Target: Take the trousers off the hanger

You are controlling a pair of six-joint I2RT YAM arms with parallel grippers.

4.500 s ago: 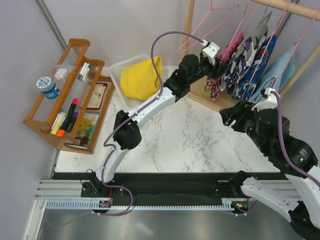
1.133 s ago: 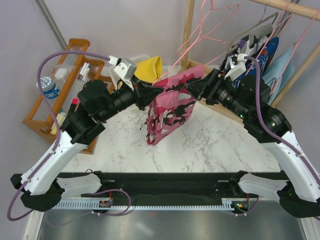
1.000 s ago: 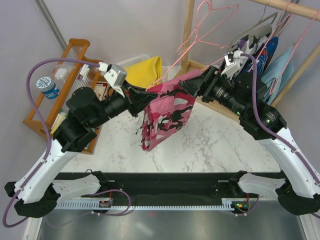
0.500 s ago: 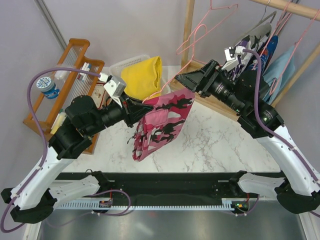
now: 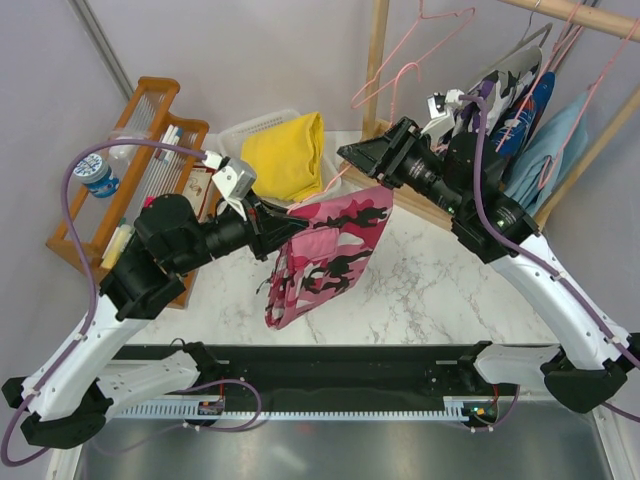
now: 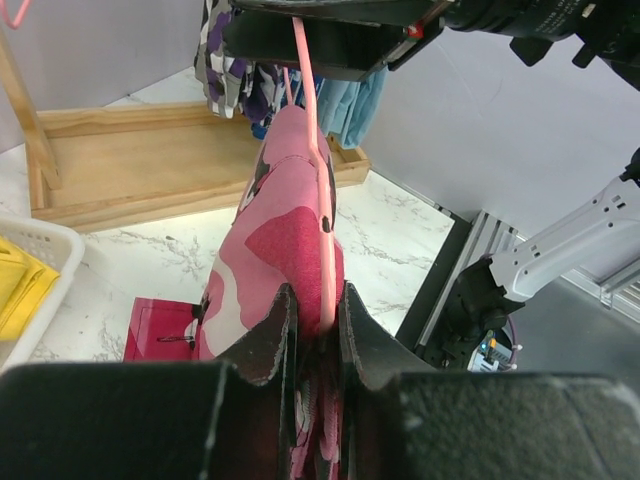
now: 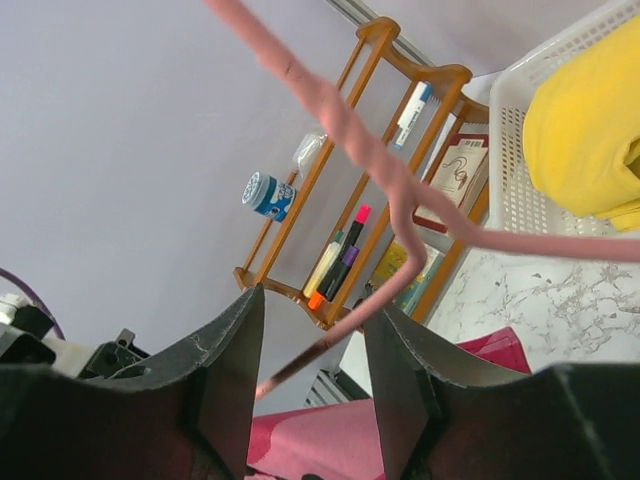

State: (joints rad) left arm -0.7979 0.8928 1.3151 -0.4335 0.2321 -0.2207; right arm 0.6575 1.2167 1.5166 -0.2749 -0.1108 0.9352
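Grip matters: left gripper [image 5: 272,222] pinches pink trousers [image 5: 325,250], which hang mid-air over the table [image 5: 430,280], with the hanger [image 7: 390,190] wire running into the same gap. Right gripper [image 5: 352,160] stands spread around that wire. It should clamp firmly, then draw the hanger out along its length.

wall [image 5: 250,50] — plain grey | table [image 5: 420,290] — white marble | wooden shelf [image 5: 158,92] at left
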